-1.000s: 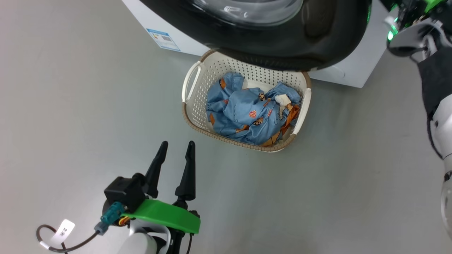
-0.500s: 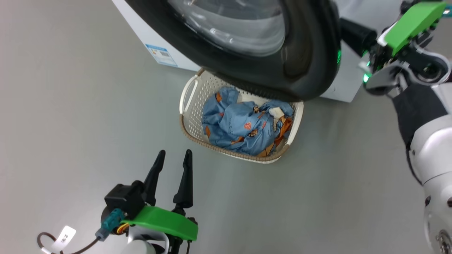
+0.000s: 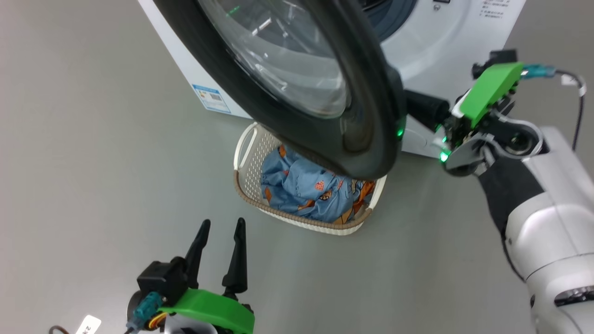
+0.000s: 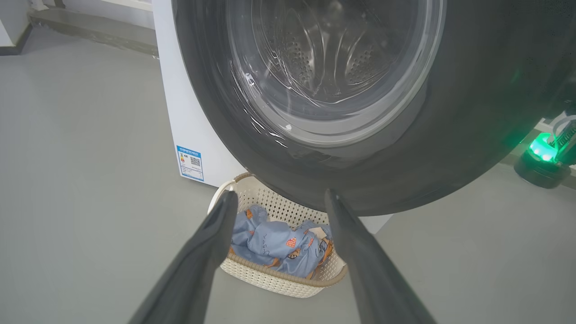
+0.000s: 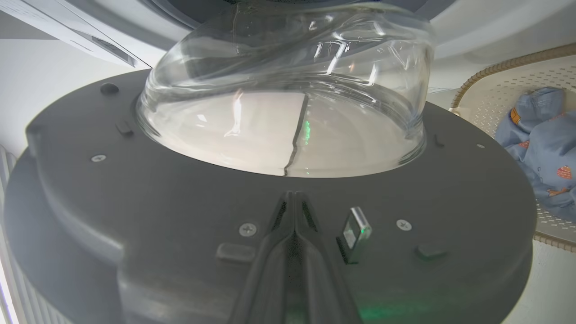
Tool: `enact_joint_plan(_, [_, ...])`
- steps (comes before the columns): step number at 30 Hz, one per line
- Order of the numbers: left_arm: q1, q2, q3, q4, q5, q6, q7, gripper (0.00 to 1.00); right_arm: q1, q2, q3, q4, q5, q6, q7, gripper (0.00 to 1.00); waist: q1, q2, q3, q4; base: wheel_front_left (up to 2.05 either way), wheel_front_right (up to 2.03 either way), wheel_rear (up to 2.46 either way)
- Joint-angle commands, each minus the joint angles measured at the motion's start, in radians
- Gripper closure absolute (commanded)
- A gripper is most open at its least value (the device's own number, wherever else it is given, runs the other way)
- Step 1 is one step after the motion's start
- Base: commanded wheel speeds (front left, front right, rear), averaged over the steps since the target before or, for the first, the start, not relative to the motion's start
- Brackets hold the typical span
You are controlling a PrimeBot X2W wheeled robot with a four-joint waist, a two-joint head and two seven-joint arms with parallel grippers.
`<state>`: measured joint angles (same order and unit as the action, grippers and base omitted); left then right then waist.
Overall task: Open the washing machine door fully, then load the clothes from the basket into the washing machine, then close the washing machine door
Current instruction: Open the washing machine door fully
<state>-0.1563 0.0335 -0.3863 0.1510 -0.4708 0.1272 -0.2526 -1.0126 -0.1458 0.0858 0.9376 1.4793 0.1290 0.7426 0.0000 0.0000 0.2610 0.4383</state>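
Note:
The washing machine door (image 3: 366, 106), black-rimmed with a bulging glass centre, stands partly swung out over the basket (image 3: 242, 162). My right gripper (image 3: 420, 109) is shut, its fingertips lying against the door's inner face beside the metal latch (image 5: 357, 227); nothing is held between the fingers. Seen from the right wrist, the shut right gripper (image 5: 293, 198) rests on the grey inner ring below the glass bowl (image 5: 288, 90). The blue printed clothes (image 3: 301, 188) lie in the cream basket. My left gripper (image 3: 222, 225) hovers open over the floor in front of the basket, holding nothing.
The white washing machine (image 3: 445, 41) stands behind the door, with its blue sticker (image 3: 211, 98) on its left side. Grey floor (image 3: 93, 162) stretches to the left and in front of the basket. The door rim overhangs the back half of the basket (image 4: 279, 281).
The door has swung further open, toward the picture's left, with my shut right gripper following behind its edge. The head camera has shifted. The left gripper stays open in place.

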Motion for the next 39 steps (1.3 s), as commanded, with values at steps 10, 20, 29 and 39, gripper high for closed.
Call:
enact_joint_plan(10, [0.012, 0.017, 0.039, -0.016, 0.021, -0.009, -0.009, 0.00, 0.083, 0.071, 0.052, -0.062, 0.005, 0.002, 0.037, 1.00, 0.0000, 0.0000, -0.042, -0.004, 0.00, 0.00, 0.00])
enact_joint_plan(20, [0.026, 0.017, 0.045, -0.008, 0.035, -0.015, -0.009, 0.00, 0.142, 0.090, 0.084, -0.093, 0.034, 0.002, 0.062, 1.00, 0.0000, 0.0000, -0.072, -0.003, 0.00, 0.00, 0.00])
enact_joint_plan(29, [0.034, 0.017, 0.041, -0.006, 0.044, -0.019, -0.009, 0.00, 0.192, 0.095, 0.145, -0.124, 0.097, 0.002, 0.074, 1.00, 0.0000, 0.0000, -0.090, 0.001, 0.00, 0.00, 0.00])
enact_joint_plan(39, [0.051, 0.017, 0.032, 0.000, 0.056, -0.020, -0.009, 0.00, 0.243, 0.095, 0.327, -0.203, 0.263, 0.002, 0.024, 1.00, 0.0000, 0.0000, -0.126, 0.014, 0.00, 0.00, 0.00])
